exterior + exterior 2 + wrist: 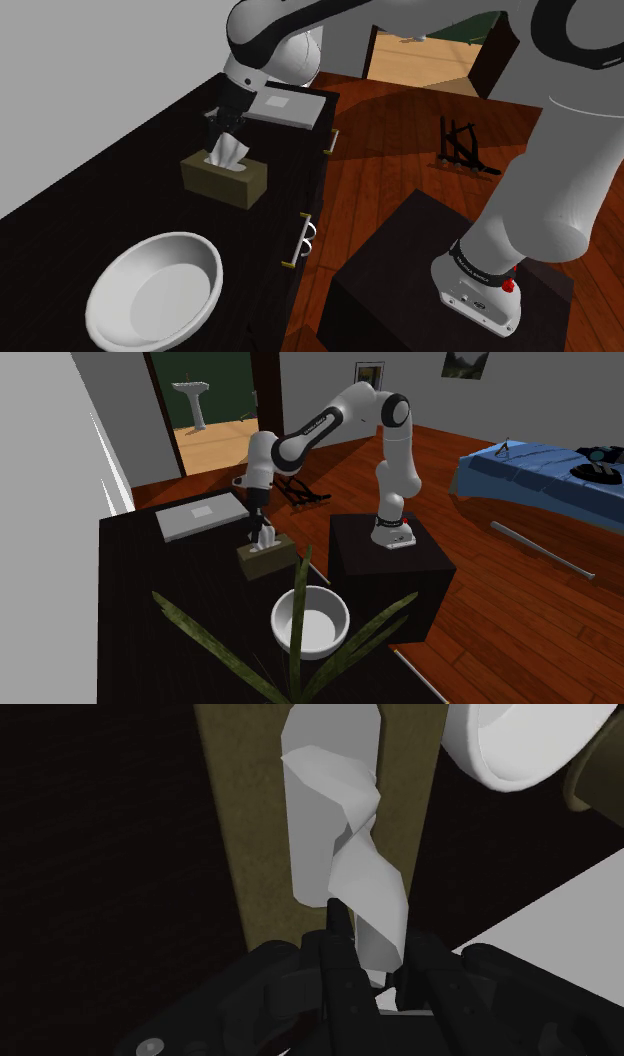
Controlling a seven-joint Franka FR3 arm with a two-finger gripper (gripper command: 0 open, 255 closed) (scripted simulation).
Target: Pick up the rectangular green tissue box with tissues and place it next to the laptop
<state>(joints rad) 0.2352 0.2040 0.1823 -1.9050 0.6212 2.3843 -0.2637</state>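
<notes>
The claw [227, 127] hangs over the olive tissue box [226, 183], tissue [330, 804] at its tip; we cannot tell if it's clenched. We should clamp the box's sides, not tissue.

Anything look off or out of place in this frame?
Nothing is spilled or tipped. One oddity: the hand is lined up on the white tissue sticking out of the olive tissue box, not on the box's sides, so a grasp might take only tissue.
</notes>
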